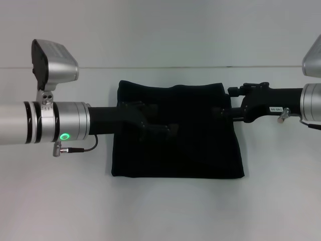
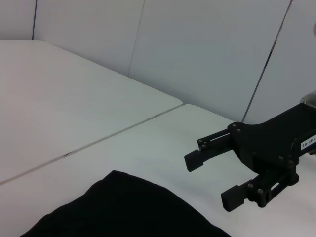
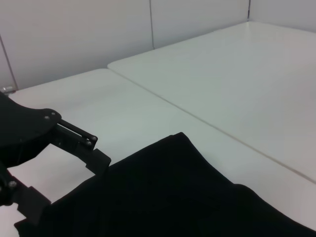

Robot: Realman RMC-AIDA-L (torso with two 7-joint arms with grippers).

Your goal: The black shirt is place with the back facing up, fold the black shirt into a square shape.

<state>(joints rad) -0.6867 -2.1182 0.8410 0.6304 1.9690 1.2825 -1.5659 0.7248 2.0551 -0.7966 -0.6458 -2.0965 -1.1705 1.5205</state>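
While both released pincers, left (image 1: 168, 128) and right (image 2: 217, 180), hover over it, the black shirt (image 1: 200, 150) lies folded square.

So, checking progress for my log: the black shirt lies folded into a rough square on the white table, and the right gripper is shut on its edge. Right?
Not quite. The black shirt does lie folded into a rough square on the white table, but the right gripper is open and holds nothing; the left wrist view shows it clear of the fabric.
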